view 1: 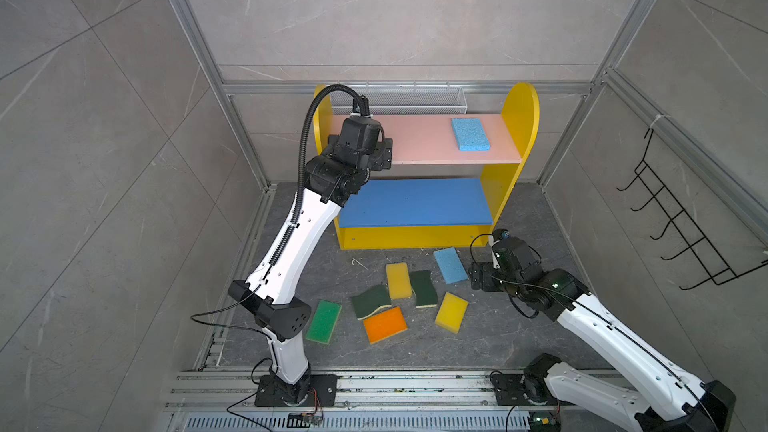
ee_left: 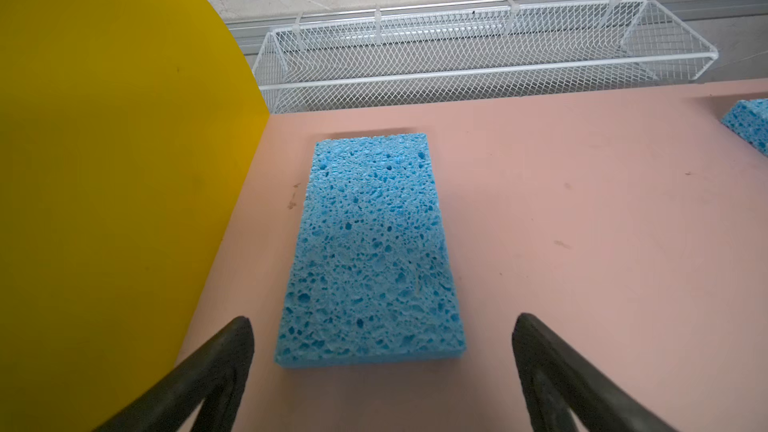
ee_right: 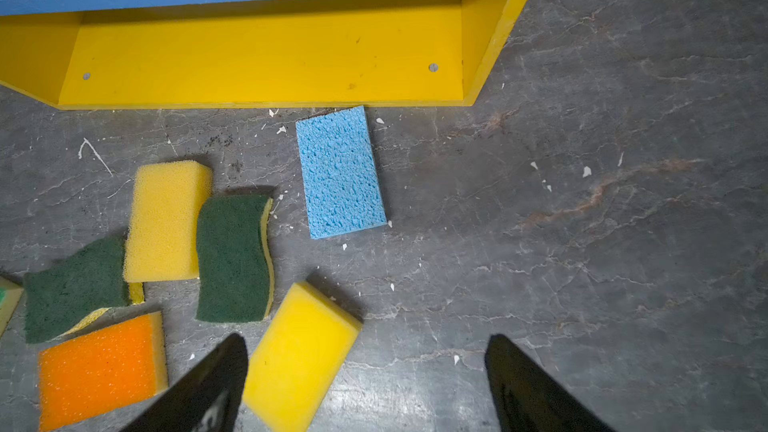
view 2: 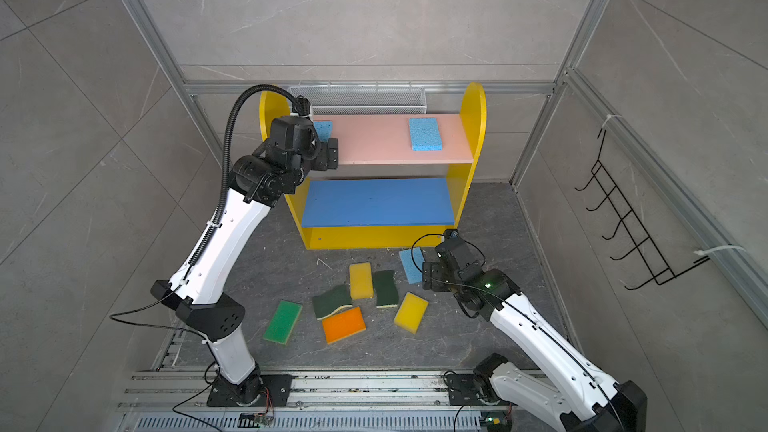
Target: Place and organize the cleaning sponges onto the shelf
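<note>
- Bright green sponge: flat on the surface, nearest its left edge.
- Left jaws: spread wide and empty over the left end of the shelf's pink board, flanking but not touching the shelved light blue sponge, which lies flat just beside the yellow side panel.
- Mid-surface cluster: orange sponge towards the front edge; behind it, upright yellow sponge pressed between left dark-green sponge and right dark-green sponge.
- Tilted yellow sponge: just right of that cluster, apart from it.
- Loose light blue sponge: on the surface, one corner close to the shelf base's right end.
- Far light blue sponge: flat at the pink board's right end.
- Right jaws: wide apart, empty, hanging above the surface just right of the loose light blue sponge.
</note>
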`<state>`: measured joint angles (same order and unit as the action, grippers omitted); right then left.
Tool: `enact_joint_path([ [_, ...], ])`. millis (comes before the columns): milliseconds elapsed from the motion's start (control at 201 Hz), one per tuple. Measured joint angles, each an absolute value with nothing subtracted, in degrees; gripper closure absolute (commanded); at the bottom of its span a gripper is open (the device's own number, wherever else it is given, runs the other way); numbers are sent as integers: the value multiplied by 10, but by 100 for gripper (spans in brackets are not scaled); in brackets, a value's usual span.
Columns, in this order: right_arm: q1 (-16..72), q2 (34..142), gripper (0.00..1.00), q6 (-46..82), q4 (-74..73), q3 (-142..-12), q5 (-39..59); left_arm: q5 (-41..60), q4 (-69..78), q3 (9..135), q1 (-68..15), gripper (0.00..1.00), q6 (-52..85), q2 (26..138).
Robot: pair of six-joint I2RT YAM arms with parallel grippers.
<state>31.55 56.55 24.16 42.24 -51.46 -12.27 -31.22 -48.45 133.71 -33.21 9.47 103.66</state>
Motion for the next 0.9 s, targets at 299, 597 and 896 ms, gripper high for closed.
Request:
enact_joint_path([
  [299, 316, 566, 8, 239, 423, -515, -132, -294, -484, 1341, -310, 0, 111, 1059],
  [597, 316, 566, 8, 234, 425, -515, -142, -280, -476, 1346, -310, 1, 118, 1072],
  [896, 316, 566, 8, 233, 427, -515, -142, -244, -454, 1329, -310, 4, 120, 1065],
])
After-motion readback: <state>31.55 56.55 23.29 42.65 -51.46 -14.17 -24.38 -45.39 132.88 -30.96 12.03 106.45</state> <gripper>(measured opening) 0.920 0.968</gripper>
